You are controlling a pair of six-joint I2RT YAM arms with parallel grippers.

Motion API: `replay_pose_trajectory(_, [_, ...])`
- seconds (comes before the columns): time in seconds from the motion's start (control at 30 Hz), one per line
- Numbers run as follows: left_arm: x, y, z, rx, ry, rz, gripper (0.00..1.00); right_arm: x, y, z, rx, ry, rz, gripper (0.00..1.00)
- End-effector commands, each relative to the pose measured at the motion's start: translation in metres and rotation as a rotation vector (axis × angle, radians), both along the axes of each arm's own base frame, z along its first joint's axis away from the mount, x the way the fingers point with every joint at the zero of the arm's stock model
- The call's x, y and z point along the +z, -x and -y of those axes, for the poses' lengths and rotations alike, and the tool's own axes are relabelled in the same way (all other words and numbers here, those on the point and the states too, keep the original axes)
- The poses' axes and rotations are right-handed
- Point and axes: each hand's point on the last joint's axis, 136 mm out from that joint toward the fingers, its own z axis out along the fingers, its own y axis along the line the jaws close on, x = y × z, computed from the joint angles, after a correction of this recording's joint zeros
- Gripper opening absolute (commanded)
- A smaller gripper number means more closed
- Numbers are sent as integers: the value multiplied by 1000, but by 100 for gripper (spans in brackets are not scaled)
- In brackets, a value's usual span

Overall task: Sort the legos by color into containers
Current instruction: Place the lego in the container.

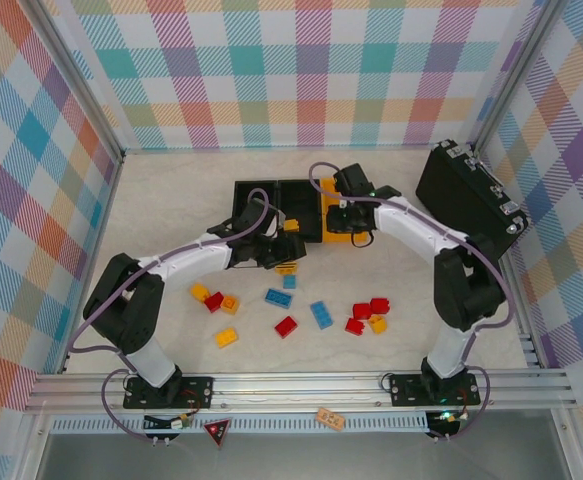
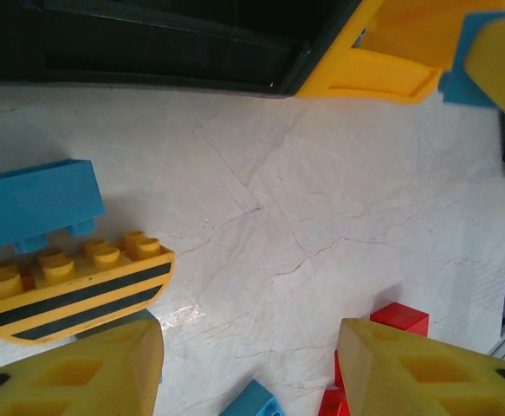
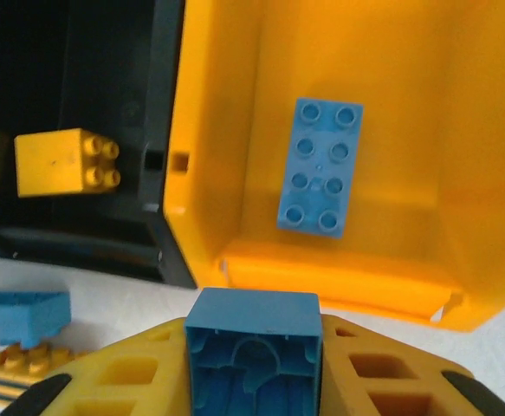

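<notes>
Pinching a small blue brick between its yellow fingers, the right gripper had that lego clamped on both sides, its hollow underside turned toward the wrist camera. Just ahead of the fingertips lay the yellow-orange bin, and a long blue brick rested studs-up inside it, beyond the held piece and apart from it. Joined to that bin's left side was a black bin with a yellow brick inside. The left gripper stood spread, with nothing between its fingers, over the pale table. Beyond its left finger, a light blue brick touched a curved yellow piece with black stripes. A red brick sat just beside its right finger. Ahead of this gripper ran the near walls of the two bins, well apart from its fingertips. From above, both grippers were close to the bin row, and the loose legos lay scattered behind them, toward the arm bases.
</notes>
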Motion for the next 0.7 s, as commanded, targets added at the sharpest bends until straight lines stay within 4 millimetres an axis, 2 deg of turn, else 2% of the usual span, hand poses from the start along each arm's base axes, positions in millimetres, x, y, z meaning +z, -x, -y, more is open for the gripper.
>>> replay_pose_trajectory(0.0, [9, -3, 11, -17, 32, 14, 56, -6, -11, 8, -21, 55, -26, 33])
replay_pose_trajectory(0.27, [4, 0, 6, -17, 7, 11, 56, -24, -29, 19, -72, 152, -55, 34])
replay_pose_trajectory(0.57, [2, 1, 4, -19, -6, 7, 56, -35, -34, 26, -97, 196, -68, 39])
replay_pose_trajectory(0.67, [2, 2, 3, -19, -12, 6, 56, -35, -34, 28, -103, 208, -66, 45])
